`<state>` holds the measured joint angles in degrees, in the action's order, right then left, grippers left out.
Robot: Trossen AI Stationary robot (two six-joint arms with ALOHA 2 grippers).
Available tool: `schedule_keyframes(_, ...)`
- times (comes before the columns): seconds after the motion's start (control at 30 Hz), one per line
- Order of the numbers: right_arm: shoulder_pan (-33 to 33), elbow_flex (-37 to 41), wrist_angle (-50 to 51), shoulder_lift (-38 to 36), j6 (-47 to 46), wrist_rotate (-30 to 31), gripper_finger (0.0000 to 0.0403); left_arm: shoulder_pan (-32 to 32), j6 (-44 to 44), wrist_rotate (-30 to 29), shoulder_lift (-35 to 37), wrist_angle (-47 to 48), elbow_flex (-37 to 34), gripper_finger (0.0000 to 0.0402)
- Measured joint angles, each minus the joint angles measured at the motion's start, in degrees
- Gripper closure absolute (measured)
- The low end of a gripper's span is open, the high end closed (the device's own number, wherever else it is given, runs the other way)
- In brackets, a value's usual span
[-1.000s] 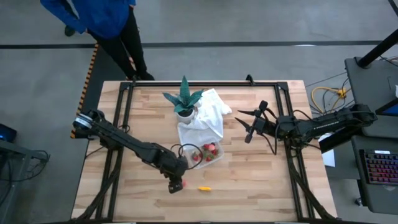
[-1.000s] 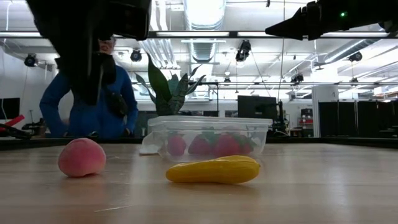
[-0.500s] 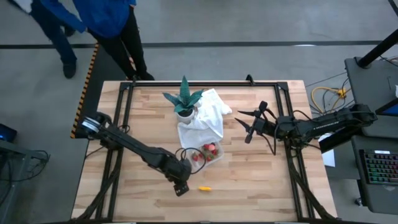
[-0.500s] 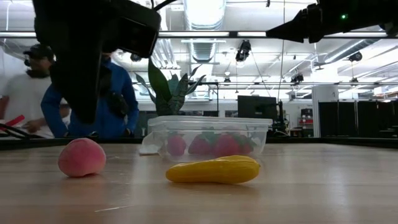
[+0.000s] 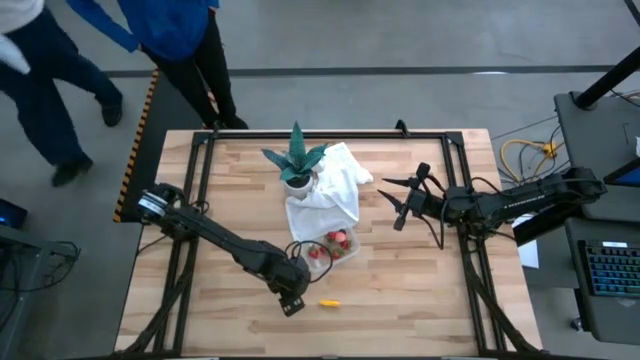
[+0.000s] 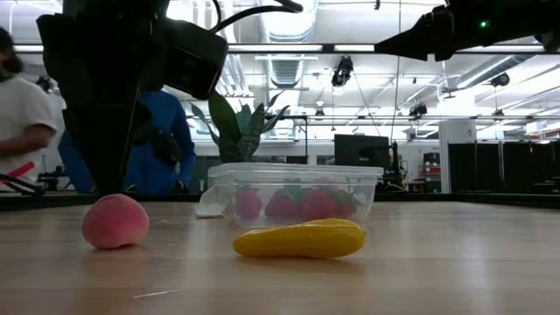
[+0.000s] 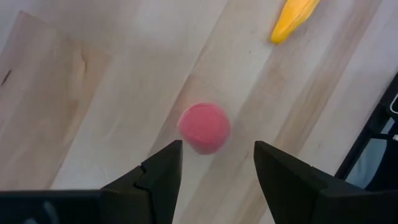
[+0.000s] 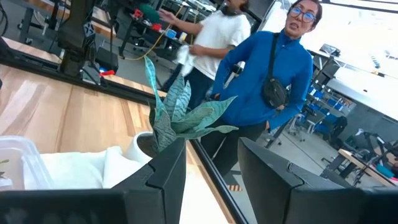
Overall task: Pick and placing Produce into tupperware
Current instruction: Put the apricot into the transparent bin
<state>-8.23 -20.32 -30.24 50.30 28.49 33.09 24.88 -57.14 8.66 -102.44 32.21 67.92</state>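
Note:
My left gripper is open and hangs above a pale pink round fruit that sits on the wood near the table's near edge; its fingers stand over the fruit without touching it. In the high view the gripper hides the fruit. A yellow-orange elongated piece lies to the right of it. The clear tupperware holds several red strawberry-like pieces. My right gripper is open, high over the table's right half.
A green spiky plant in a white pot stands toward the far edge, on a white cloth that reaches to the tupperware. People move beyond the far left corner. Bare wood lies right of the yellow piece.
My left gripper has moved a little toward the table's right and near edge and now covers the pink fruit in the high view. In the low view it has come lower over the fruit. The fruit and the yellow piece have stayed put. People behind the table have walked left.

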Motion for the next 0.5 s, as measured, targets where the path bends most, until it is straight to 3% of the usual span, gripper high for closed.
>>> schedule_keyframes(0.5,0.02,-0.01,0.0,0.0,-0.27,0.0,0.0264,0.31,-1.78,1.14,-2.09,-2.21,0.0,0.0217)
